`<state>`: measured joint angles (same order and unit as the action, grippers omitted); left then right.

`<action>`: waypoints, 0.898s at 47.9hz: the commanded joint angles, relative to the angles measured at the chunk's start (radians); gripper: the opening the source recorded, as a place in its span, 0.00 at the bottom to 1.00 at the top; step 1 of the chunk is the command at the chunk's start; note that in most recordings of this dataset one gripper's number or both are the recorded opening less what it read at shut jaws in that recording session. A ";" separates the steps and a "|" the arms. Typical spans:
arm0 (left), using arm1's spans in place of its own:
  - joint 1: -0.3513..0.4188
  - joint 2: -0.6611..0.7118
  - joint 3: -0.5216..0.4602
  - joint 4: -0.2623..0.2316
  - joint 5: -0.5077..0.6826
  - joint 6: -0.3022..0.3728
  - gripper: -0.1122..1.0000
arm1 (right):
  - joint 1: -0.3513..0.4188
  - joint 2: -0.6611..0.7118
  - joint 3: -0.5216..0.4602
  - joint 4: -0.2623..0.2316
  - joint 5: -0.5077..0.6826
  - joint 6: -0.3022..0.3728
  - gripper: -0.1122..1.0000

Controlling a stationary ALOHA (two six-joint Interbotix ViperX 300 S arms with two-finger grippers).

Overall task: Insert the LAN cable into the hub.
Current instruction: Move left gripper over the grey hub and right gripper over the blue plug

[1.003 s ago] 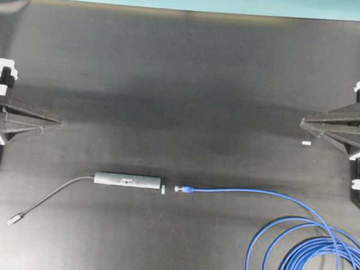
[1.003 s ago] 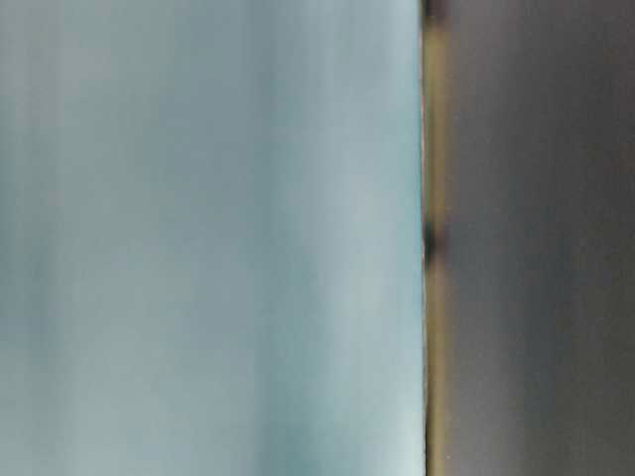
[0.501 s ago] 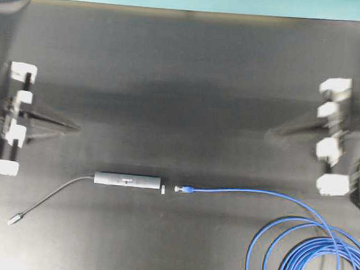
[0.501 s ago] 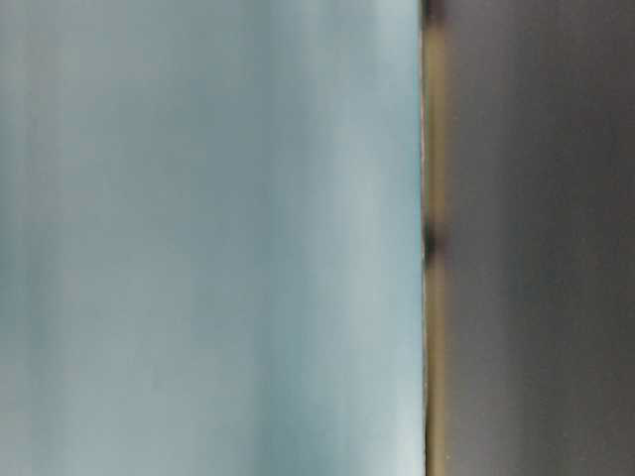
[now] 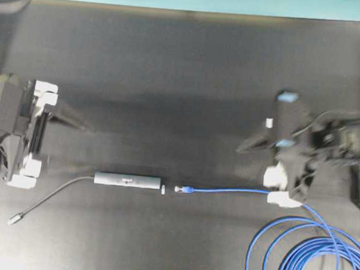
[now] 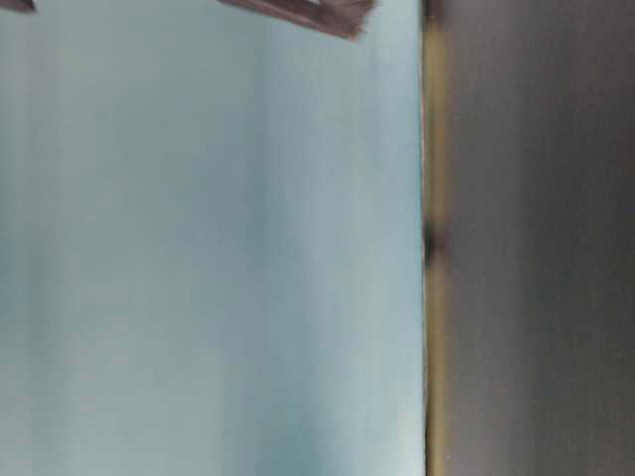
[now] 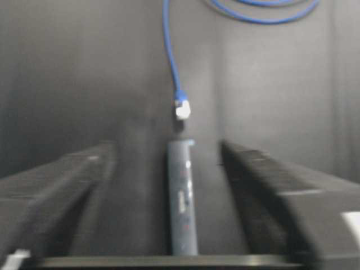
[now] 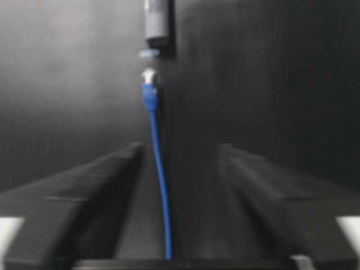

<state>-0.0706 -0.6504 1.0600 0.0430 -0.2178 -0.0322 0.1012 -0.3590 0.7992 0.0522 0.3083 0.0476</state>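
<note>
the hub (image 5: 128,180) lies left of the lan cable (image 5: 225,190) plug, just apart, end to end.

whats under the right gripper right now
The LAN cable lies on the black table below the open right gripper, untouched. The stretch directly beneath the wrist is hidden.

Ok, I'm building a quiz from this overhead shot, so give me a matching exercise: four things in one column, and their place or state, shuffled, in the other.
1. hub
2. LAN cable
3. left gripper
4. grey cord

A. blue, looped at lower right
B. open, holding nothing, at the left side
C. grey bar left of the blue plug, apart from it
D. trails off the bar's left end

Pairs: 1-C, 2-A, 3-B, 4-D
</note>
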 commanded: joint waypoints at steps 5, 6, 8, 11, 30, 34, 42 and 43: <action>-0.015 0.118 0.023 0.003 -0.209 -0.063 0.78 | 0.037 0.052 -0.014 -0.014 -0.058 0.005 0.87; -0.015 0.137 0.029 0.003 -0.239 -0.075 0.78 | 0.037 0.057 -0.015 -0.014 -0.064 0.005 0.87; -0.017 0.184 0.044 0.003 -0.310 -0.100 0.78 | 0.037 0.063 -0.017 -0.014 -0.074 0.006 0.85; -0.021 0.247 0.058 0.003 -0.382 -0.126 0.80 | 0.035 0.069 -0.018 -0.014 -0.084 0.006 0.84; -0.040 0.609 0.103 0.003 -0.712 -0.160 0.80 | 0.049 0.089 -0.041 -0.003 -0.094 0.046 0.84; -0.037 0.676 0.103 0.003 -0.762 -0.160 0.80 | 0.051 0.094 -0.049 -0.003 -0.094 0.054 0.84; -0.009 0.767 0.092 0.003 -0.793 -0.158 0.80 | 0.054 0.103 -0.060 -0.003 -0.097 0.055 0.84; -0.008 0.772 0.089 0.003 -0.796 -0.158 0.80 | 0.054 0.104 -0.061 -0.003 -0.098 0.055 0.84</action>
<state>-0.0905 0.1028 1.1628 0.0430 -0.9925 -0.1902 0.1503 -0.2592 0.7563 0.0476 0.2224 0.0966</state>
